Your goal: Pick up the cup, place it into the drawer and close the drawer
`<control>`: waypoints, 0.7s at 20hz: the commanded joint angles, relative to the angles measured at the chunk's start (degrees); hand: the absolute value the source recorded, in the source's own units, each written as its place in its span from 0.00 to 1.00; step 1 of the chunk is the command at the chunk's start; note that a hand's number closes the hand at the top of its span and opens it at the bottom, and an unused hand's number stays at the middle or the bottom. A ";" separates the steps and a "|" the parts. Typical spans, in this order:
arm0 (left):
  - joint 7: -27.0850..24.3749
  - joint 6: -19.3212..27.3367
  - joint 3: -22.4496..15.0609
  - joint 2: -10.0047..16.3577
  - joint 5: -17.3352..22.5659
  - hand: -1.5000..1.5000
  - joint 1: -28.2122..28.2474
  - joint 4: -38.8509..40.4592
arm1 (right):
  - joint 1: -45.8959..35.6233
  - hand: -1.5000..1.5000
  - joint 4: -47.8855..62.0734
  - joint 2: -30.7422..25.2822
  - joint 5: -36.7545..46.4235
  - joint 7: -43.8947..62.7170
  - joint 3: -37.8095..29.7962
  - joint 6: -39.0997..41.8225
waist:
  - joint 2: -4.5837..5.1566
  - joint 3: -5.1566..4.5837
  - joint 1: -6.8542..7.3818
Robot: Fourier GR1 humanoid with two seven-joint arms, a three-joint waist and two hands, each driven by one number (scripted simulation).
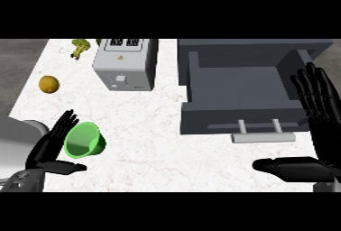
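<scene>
A green cup (85, 140) lies tilted on the white counter at the lower left, its mouth facing the view. My left hand (52, 146) stands open right beside it on its left, fingers straight and thumb stretched out below the cup. The grey drawer (240, 118) is pulled open at the right, its inside bare, with a light handle (262, 135) on its front. My right hand (318, 131) is open at the right edge, fingers up along the drawer's right side, thumb pointing left below the drawer.
A grey toaster (124, 63) stands at the back, left of the drawer. A yellow-brown round fruit (48, 84) and a small green vegetable (80, 47) lie at the back left. The counter's left edge runs beside my left forearm.
</scene>
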 commanded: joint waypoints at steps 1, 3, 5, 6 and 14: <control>-7.58 -4.08 -0.52 -0.73 -1.17 0.00 -3.53 4.18 | -0.38 0.00 0.23 0.94 1.15 -0.44 1.20 -0.54 | 0.11 -0.10 -0.32; -11.23 -4.38 -1.64 -2.00 -1.85 0.00 -0.46 3.78 | -1.89 0.00 5.30 -0.74 -0.91 -2.91 -1.45 1.41 | 0.17 -0.06 0.30; -12.28 -5.37 -1.51 -0.09 -2.15 0.00 -0.89 5.80 | -0.31 0.00 1.22 -0.34 -0.28 0.08 -0.54 0.59 | 0.12 -0.12 -0.25; -9.49 -4.99 -0.73 -0.16 -1.36 0.00 -4.06 6.51 | -1.25 0.00 0.17 0.79 0.76 1.07 1.22 -0.36 | 0.26 -0.19 -0.69; -10.30 -7.24 -1.66 -2.90 -1.25 0.00 -5.18 7.48 | 2.22 0.00 1.17 0.46 -1.36 -2.88 -0.16 1.83 | 0.19 -0.09 -0.64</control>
